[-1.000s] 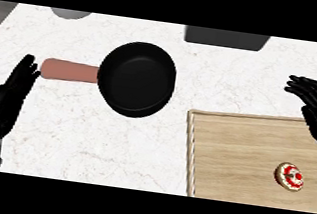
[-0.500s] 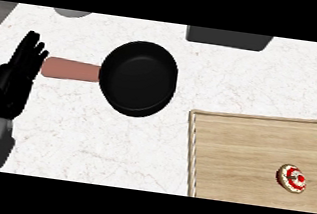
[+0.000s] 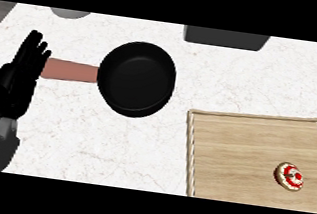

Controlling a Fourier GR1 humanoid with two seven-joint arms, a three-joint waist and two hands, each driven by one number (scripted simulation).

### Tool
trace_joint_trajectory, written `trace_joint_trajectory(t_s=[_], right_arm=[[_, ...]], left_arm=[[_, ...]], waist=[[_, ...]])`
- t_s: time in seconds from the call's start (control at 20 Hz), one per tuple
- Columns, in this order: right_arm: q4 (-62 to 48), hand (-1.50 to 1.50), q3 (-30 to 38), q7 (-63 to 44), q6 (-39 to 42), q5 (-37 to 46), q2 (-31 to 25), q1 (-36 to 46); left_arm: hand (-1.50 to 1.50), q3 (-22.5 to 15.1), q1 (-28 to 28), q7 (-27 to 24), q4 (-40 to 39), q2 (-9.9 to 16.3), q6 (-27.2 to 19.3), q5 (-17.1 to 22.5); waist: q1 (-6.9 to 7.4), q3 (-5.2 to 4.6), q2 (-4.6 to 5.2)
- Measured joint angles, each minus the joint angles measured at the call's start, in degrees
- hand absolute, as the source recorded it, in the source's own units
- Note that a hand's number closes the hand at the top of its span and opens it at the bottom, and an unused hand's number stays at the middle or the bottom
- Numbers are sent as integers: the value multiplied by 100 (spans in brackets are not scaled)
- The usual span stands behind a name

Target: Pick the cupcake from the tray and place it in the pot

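**Cupcake on the tray, pot bare**

The white marbled counter (image 3: 112,143) fills the view from edge to edge. On its right side lies the wooden tray (image 3: 245,145), a wide, shallow board with a low raised rim; its right edge runs out of the view. The tray holds one thing only: the cupcake (image 3: 290,176), a small round cake seen from above, with a pale rim and red and white topping. It sits in the tray's lower right part, near the right rim and well apart from the left rim.

Up and to the left of the tray stands the pot (image 3: 137,78), a black round vessel with a dark inside in which nothing can be seen. A reddish-brown handle (image 3: 69,71) sticks out from its left side, lying flat toward the counter's left edge. The pot's lower edge is near the tray's upper left corner but apart from it. The cupcake is well apart from the pot.

At the left edge the left hand (image 3: 17,83) shows above its grey forearm, fingers straight and pointing up, holding nothing; its fingertips are just beside the end of the handle, and whether they touch it cannot be told. The right hand does not show.

At the far edge of the counter a dark grey box (image 3: 225,38) and a pale grey round object (image 3: 71,14) are partly cut off by the view.
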State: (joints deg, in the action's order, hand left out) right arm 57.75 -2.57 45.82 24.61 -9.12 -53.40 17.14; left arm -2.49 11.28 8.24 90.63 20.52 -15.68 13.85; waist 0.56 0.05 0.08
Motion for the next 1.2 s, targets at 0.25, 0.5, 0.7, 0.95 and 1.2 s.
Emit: trace_joint_trajectory(t_s=[0.25,0.5,0.7,0.95,1.2], right_arm=[[793,-150,-654,-393,132,664,-590,-31],[1691,-150,-1202,-851,204,1306,-977,-128],[2381,-150,-1422,-1318,375,1593,-1038,-342],[2979,-150,-1290,-1794,646,1763,-886,-687],[3364,-150,-1182,-2075,690,2146,-521,-1067]], left_arm=[[0,52,87,231,73,56,-20,8],[0,59,147,310,87,36,-49,-56],[0,107,68,385,222,33,-46,-92],[0,247,-22,437,306,1,88,-95],[0,333,41,278,99,-121,225,-203]], waist=[[-31,-9,-22],[-70,-13,-28],[-80,-12,-30],[-85,-9,-23],[-87,-7,-16]])
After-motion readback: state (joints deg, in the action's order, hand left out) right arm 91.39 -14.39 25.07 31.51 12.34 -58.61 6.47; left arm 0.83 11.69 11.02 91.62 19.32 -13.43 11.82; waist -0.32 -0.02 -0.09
